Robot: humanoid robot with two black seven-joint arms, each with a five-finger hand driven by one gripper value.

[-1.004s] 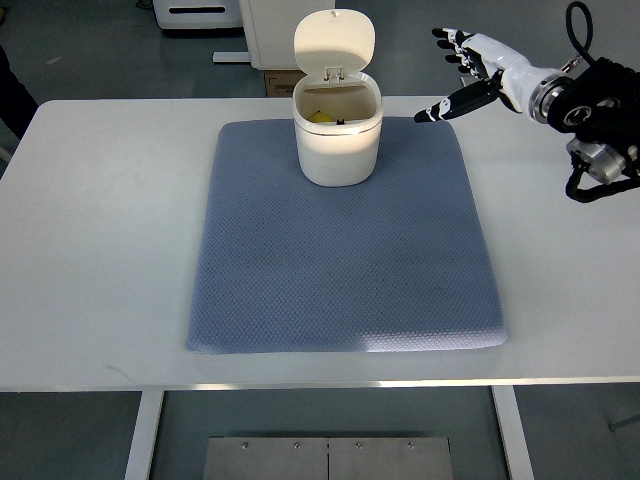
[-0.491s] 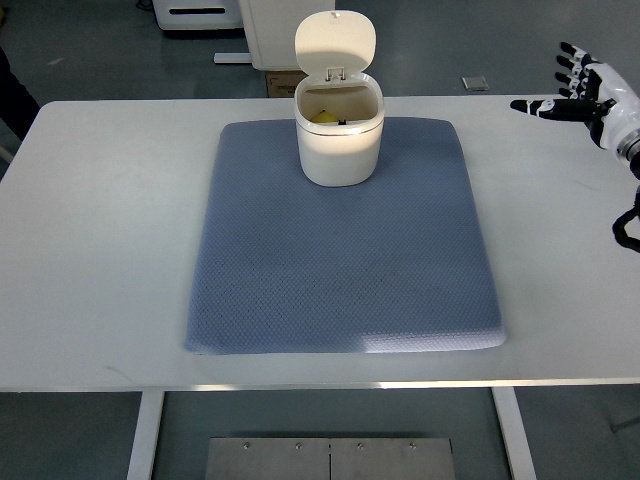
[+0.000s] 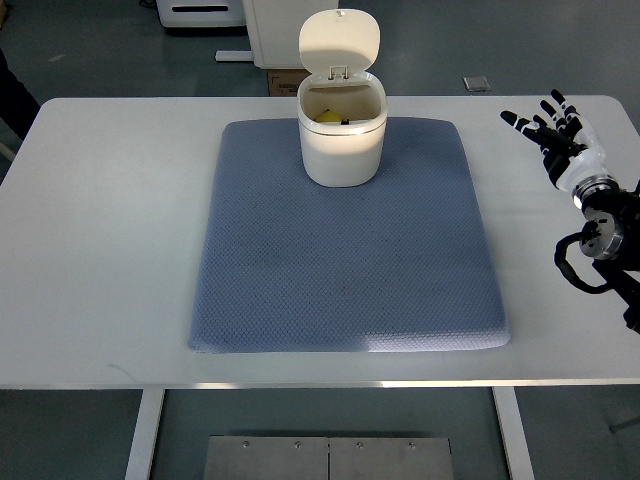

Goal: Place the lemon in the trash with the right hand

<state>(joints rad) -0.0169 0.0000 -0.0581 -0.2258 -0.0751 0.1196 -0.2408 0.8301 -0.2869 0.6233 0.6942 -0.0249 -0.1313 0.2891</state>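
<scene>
A white trash can [image 3: 341, 140] stands at the far middle of the blue mat [image 3: 345, 240] with its lid flipped up. Inside it a bit of the yellow lemon [image 3: 329, 117] shows near the rim. My right hand [image 3: 548, 128] is over the table's right side, well away from the can, fingers spread and holding nothing. Its arm comes in from the right edge. The left arm is out of the picture.
The white table [image 3: 100, 250] carries only the mat and the can. Beyond its far edge stand a white cabinet [image 3: 285, 25] and a cardboard box [image 3: 285, 80] on the floor. A dark shape shows at the left edge.
The right hand has drawn back from beside the can to the right and then come down towards the near right of the table. The can and lemon are unmoved.
</scene>
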